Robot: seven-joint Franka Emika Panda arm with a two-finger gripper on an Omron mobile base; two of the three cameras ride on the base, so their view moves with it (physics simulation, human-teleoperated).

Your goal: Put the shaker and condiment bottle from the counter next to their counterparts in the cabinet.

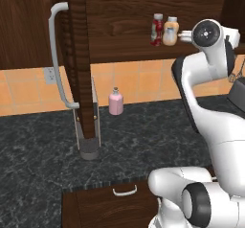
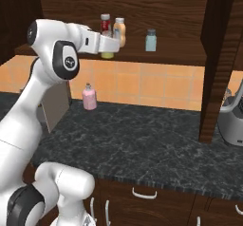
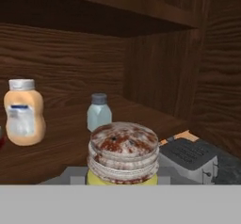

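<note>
My gripper [image 2: 113,43] is shut on the yellow shaker [image 2: 107,54], holding it at the cabinet shelf [image 2: 166,55]. In the hand view the shaker's speckled pale cap [image 3: 123,152] sits close at the bottom. Behind it on the shelf stand the pale grey-blue shaker [image 3: 99,112] and the orange-and-cream bottle [image 3: 24,117]. The red condiment bottle [image 2: 105,23] stands on the shelf just left of the orange-and-cream bottle [image 2: 119,30]; both also show from the left as the red bottle [image 1: 157,29] and its counterpart [image 1: 170,31]. The grey-blue shaker [image 2: 151,40] stands apart to the right.
A pink bottle [image 2: 88,97] stands on the dark counter [image 2: 142,144] by the tiled wall. The cabinet door stands open with its curved grey handle [image 1: 57,54]. A grey appliance [image 2: 232,120] sits at the counter's right; a dark toaster [image 3: 190,159] lies below the shelf.
</note>
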